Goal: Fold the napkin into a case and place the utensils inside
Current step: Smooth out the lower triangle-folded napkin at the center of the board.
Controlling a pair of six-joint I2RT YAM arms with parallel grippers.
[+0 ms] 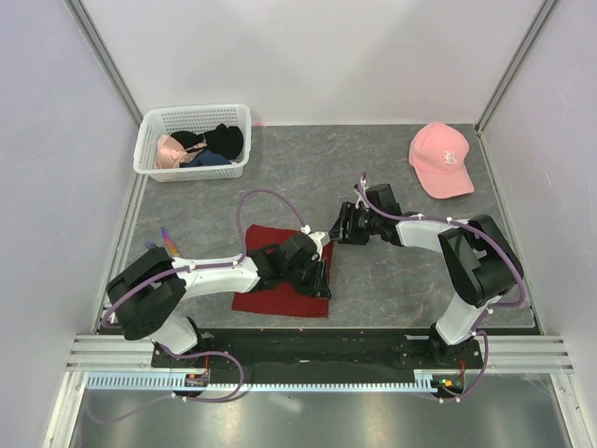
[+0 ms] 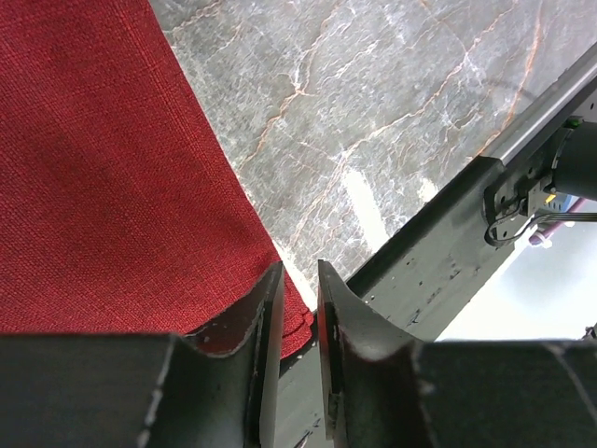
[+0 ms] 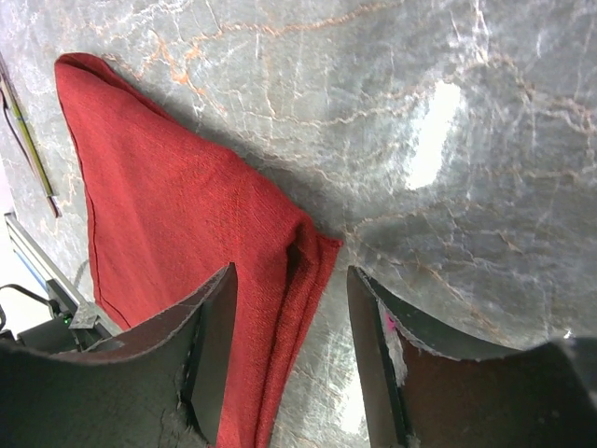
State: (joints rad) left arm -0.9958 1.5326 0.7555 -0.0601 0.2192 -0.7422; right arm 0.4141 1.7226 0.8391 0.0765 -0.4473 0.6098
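Note:
The dark red napkin (image 1: 266, 297) lies flat on the grey table in front of the left arm, folded over with a doubled edge on its right side. My left gripper (image 1: 322, 277) hovers low over its near right corner. In the left wrist view its jaws (image 2: 300, 271) stand a narrow gap apart, with the napkin (image 2: 103, 168) corner lying under them, not pinched. My right gripper (image 1: 343, 224) is at the far right corner. It stands open (image 3: 291, 275), astride the folded edge of the napkin (image 3: 159, 205). I cannot make out the utensils for certain.
A white basket (image 1: 196, 109) of pink and black garments stands at the back left. A pink cap (image 1: 440, 159) lies at the back right. Thin coloured sticks (image 1: 168, 241) lie by the left wall, too small to identify. The black base rail (image 2: 438, 261) runs just this side of the napkin's near corner.

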